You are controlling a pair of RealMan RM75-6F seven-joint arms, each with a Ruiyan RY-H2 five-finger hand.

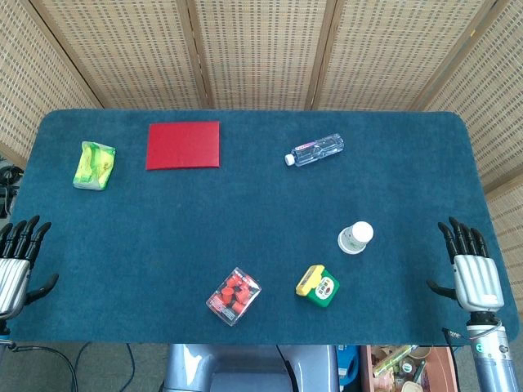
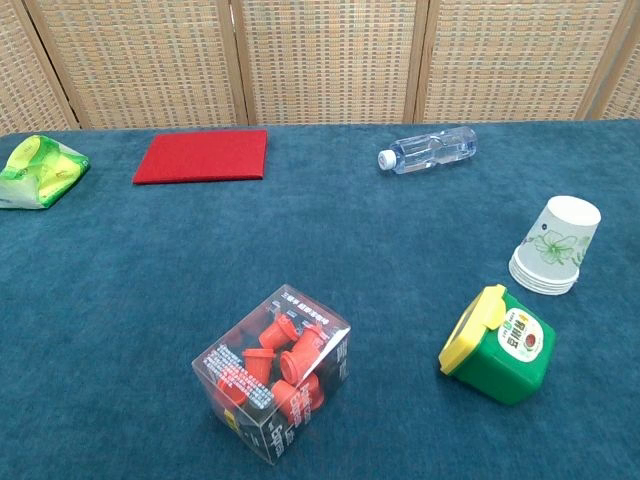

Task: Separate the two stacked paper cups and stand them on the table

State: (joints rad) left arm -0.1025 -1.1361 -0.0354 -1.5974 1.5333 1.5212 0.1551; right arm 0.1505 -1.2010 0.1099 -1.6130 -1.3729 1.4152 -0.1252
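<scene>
Chest view shows the stacked paper cups (image 2: pixel 556 247) upside down on the table (image 2: pixel 400 260), toward the right, just behind the green and yellow tub (image 2: pixel 497 345) and well apart from the water bottle (image 2: pixel 428 151). Head view puts the same cups (image 1: pixel 356 238) right of centre.

Likely very light, thin-walled and easy to crush; probably nested snugly, so liable to lift together. Best taken gently around the side wall, one hand near the top, the other at the rims by the table, then pulled apart without squeezing hard. Slick paper may slip in a loose hold.

Left hand (image 1: pixel 18 260) at the left table edge, released, fingers spread, holding nothing. Right hand (image 1: pixel 468 263) at the right edge, likewise open and empty, well apart from the cups.

Hard to make out: how many rims sit in the stack, how tightly nested. Left hand partly cut off by the frame; neither hand visible from the chest.
</scene>
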